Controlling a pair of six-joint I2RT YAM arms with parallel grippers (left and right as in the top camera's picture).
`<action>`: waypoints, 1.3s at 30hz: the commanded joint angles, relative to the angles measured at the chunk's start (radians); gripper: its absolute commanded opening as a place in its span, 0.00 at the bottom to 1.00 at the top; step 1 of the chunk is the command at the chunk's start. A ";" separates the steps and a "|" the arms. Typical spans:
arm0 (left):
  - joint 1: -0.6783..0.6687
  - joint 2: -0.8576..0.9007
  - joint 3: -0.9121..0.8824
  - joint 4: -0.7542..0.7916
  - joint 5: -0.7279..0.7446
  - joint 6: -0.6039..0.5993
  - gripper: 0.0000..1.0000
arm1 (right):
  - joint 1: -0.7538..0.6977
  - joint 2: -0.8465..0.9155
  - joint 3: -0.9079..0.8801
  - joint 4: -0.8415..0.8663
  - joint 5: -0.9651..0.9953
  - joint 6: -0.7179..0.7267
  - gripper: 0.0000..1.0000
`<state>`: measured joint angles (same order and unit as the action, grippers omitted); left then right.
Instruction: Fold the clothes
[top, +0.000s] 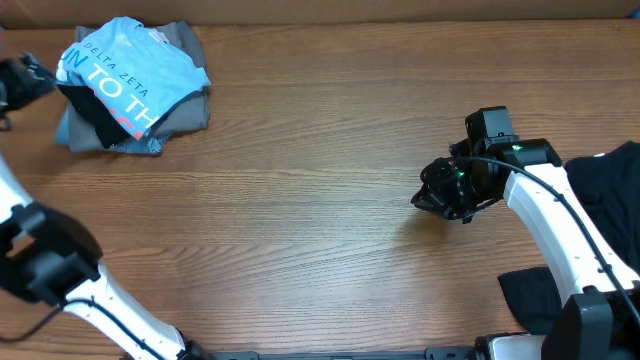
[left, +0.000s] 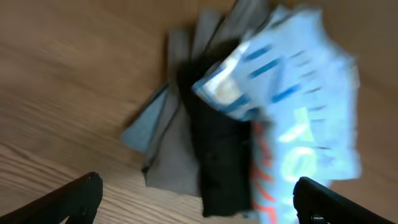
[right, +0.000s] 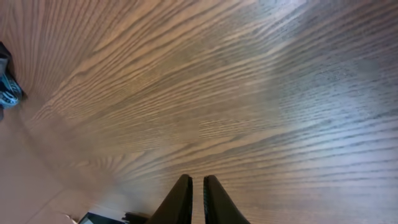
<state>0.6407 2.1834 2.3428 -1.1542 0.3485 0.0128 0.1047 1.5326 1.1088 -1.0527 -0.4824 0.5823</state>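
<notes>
Wooden table (top: 300, 230) fills overhead view: mid-brown surface, grain running left to right, wavy figure in places. Far edge straight along top of view; beyond it narrow tan strip (top: 400, 8), plain, material unclear. Light even, shadows soft. Right wrist view: same grain close up, pale sheen across middle; at lower left paler beige area (right: 31, 193), cannot tell what. Left wrist view blurred, light-blue, black and grey clothing with wood around it.
</notes>
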 joint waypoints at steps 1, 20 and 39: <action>-0.029 -0.135 0.017 0.001 0.179 0.064 1.00 | -0.001 -0.009 0.013 0.025 0.010 -0.012 0.11; -0.415 -0.179 0.003 -0.121 0.083 0.207 0.06 | -0.001 -0.414 0.212 0.075 0.046 -0.327 0.15; -0.735 -0.723 -0.013 -0.535 -0.439 -0.124 1.00 | -0.002 -0.697 0.254 0.251 0.152 -0.354 1.00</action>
<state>-0.0860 1.4876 2.3459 -1.6848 -0.0216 -0.0269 0.1047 0.8310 1.3434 -0.8021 -0.3473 0.2348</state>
